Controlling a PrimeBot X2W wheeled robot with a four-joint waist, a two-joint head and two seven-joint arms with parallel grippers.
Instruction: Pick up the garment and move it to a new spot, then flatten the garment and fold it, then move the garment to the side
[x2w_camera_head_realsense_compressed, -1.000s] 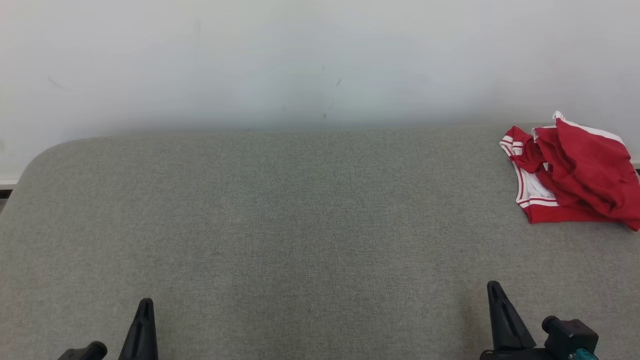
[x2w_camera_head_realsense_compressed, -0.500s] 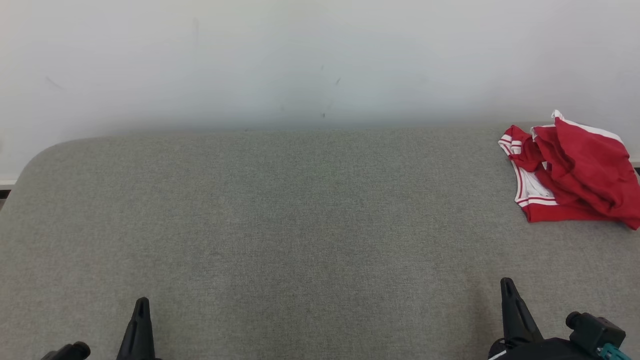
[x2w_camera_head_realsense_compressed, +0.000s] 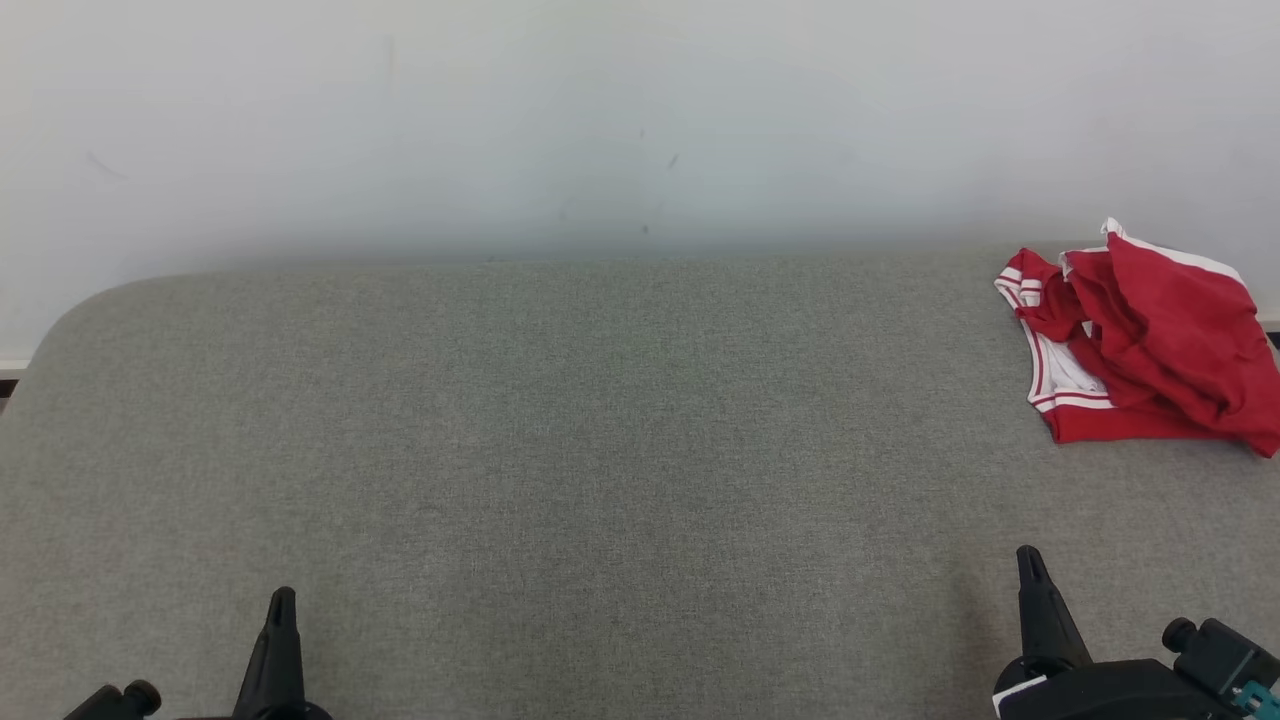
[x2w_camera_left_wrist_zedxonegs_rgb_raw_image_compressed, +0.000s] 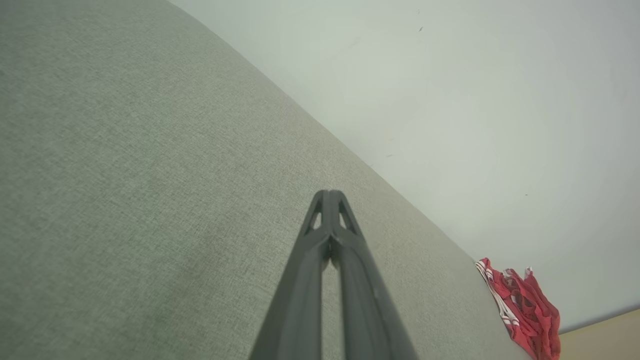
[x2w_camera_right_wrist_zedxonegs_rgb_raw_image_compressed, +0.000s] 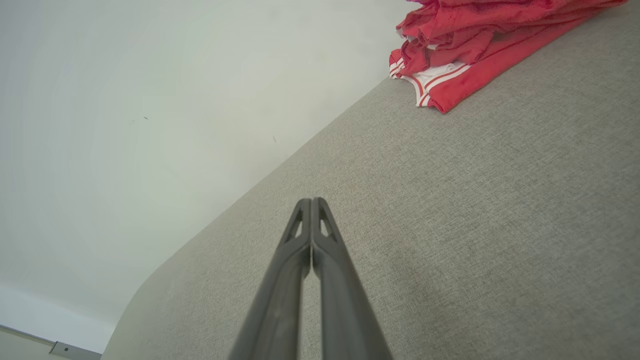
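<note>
- Head view: we look down on a grey, fabric-covered surface (x2w_camera_head_realsense_compressed: 600, 430) with a rounded far-left corner. A pale wall (x2w_camera_head_realsense_compressed: 600, 120) stands behind it.
- The garment (x2w_camera_head_realsense_compressed: 1140, 340), red with white striped trim, lies crumpled at the far right of the surface, close to the wall. Its right side reaches the picture's edge.
- The left end effector (x2w_camera_head_realsense_compressed: 283, 598) rises from the lower left and the right end effector (x2w_camera_head_realsense_compressed: 1030, 560) from the lower right. Both point toward the wall over bare fabric.
- Left wrist view: we see the left end effector's two dark fingers pressed together at the tips, closed on nothing. The garment shows small in the lower right corner, well apart.
- Right wrist view: the right end effector's fingers also meet at the tips, closed and empty. The garment lies ahead in the upper right corner, well apart from the tips.
- The right end effector is the nearer of the two to the garment.
</note>
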